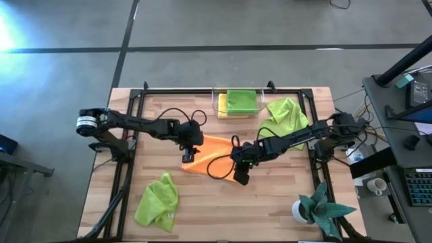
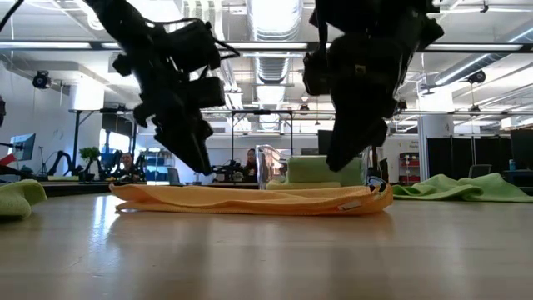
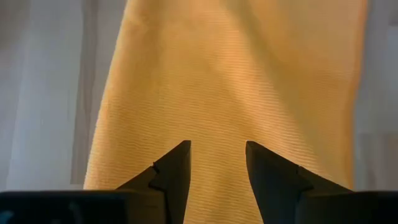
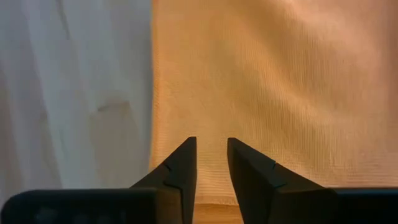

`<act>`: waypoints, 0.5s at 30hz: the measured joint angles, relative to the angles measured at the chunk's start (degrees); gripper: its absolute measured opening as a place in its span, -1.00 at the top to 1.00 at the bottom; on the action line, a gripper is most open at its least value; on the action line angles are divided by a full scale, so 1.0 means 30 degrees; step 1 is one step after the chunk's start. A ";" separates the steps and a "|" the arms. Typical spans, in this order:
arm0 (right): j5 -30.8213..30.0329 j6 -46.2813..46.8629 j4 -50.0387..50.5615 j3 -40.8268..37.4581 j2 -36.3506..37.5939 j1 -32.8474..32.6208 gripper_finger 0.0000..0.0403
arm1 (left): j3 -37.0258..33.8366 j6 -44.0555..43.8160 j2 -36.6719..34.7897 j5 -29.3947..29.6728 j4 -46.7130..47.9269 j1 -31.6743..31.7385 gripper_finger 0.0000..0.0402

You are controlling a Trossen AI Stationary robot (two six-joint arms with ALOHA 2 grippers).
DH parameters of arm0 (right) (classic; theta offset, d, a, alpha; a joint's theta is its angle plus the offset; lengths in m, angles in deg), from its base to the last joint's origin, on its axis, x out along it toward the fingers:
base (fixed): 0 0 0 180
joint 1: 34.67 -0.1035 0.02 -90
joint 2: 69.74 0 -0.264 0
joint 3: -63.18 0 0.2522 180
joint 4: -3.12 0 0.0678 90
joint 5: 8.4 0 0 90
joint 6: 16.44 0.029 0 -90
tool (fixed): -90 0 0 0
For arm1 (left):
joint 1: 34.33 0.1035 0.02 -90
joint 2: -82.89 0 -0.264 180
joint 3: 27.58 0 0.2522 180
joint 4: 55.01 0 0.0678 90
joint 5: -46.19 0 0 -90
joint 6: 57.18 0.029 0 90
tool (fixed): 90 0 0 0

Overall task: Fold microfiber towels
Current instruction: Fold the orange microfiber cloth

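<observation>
left gripper (image 3: 217, 149): mine, over the left end of the orange towel (image 1: 214, 154) at table centre. Fingers apart, cloth showing in the gap, nothing held. In the low view it hangs just above the cloth, not touching.

right gripper (image 4: 211, 146): also mine, over the right end of the same towel, close to its edge where bare wood starts. Fingers (image 4: 181, 165) parted by a narrow gap — nothing between them. Low view puts it just above the cloth.

orange towel: flat on the table (image 1: 223, 202), folded into a low layered strip in the low view, lying between my two grippers.

lime green towel, front left (image 1: 158, 201): crumpled heap near the front-left of the table, well apart from both arms.

lime green towel, back right (image 1: 286, 116): loose heap just beside the clear bin (image 1: 219, 102), under my right arm's reach.

clear bin: at the back edge, centre. Holds a folded lime green towel (image 1: 241, 101) on top, with a yellow towel (image 1: 223, 113) edge showing beneath — cannot tell how the yellow one is folded.

plant (image 1: 322, 208): teal, spiky leaves, white pot, front-right corner, clear of the work.

room behind: people seated at desks far off in the low view.
</observation>
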 joint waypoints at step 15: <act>0.0874 0.1308 -0.0946 0.0151 -0.1899 -0.0007 0.95 | -0.0321 0.0036 0.2681 -0.0338 -0.1168 0.0171 0.31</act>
